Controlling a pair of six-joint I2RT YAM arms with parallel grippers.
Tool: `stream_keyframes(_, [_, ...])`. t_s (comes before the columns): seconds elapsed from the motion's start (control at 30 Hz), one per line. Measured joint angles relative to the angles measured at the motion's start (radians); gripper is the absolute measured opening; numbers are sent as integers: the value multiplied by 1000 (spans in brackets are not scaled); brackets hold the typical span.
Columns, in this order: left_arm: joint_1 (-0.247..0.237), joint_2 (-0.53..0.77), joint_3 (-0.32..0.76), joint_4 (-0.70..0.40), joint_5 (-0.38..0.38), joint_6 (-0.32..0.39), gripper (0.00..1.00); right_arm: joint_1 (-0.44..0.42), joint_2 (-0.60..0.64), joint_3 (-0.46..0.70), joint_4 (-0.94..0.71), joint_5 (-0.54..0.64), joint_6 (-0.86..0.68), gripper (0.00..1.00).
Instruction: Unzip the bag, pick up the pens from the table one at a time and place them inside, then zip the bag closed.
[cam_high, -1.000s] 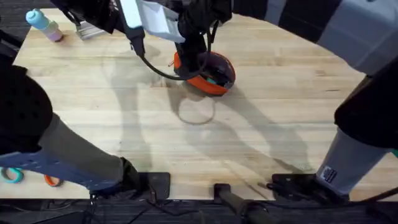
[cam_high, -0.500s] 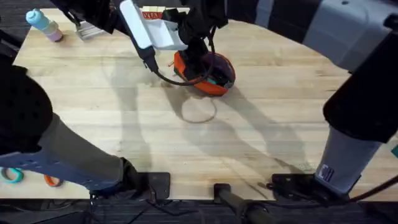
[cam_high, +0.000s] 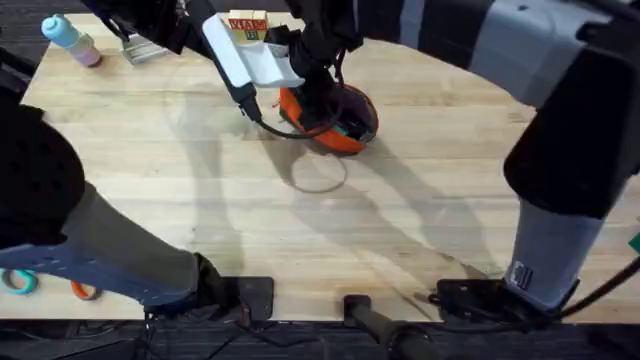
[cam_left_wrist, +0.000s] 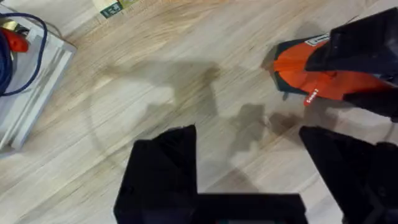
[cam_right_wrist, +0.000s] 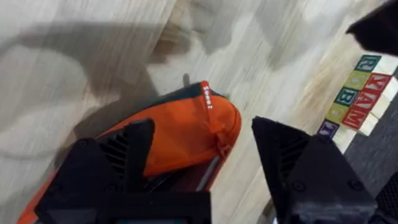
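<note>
While the left gripper (cam_left_wrist: 249, 165) hangs with its fingers spread over bare table (cam_high: 420, 190) just left of the bag (cam_high: 335, 118), the right gripper (cam_right_wrist: 199, 158) hovers directly above that orange pouch, fingers apart and clasping nothing. Judging by this, the zipper step is in hand, and next one finger pair must pinch the small pull tab. Only the lettered blocks (cam_right_wrist: 354, 93) show writing, roughly "YAM"; the bag's tiny tag cannot be read.

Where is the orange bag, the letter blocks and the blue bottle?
orange bag (cam_right_wrist: 180, 134): right wrist view, on its orange fabric side.
letter blocks (cam_right_wrist: 357, 93): right wrist view, on the row's middle block.
blue bottle (cam_high: 62, 33): overhead view, on its body.
</note>
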Motion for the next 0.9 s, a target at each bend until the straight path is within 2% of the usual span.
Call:
stream_keyframes(0.63, [0,0,0,0,0,0,992,-2,12,0,15,0,-6,762])
stream_keyframes(0.7, [0,0,0,0,0,0,993,-2,12,0,16,0,-7,685])
stream_keyframes(0.8, [0,0,0,0,0,0,993,-2,12,0,16,0,-8,463])
stream_keyframes(0.9, [0,0,0,0,0,0,993,-2,12,0,16,1,-8,407])
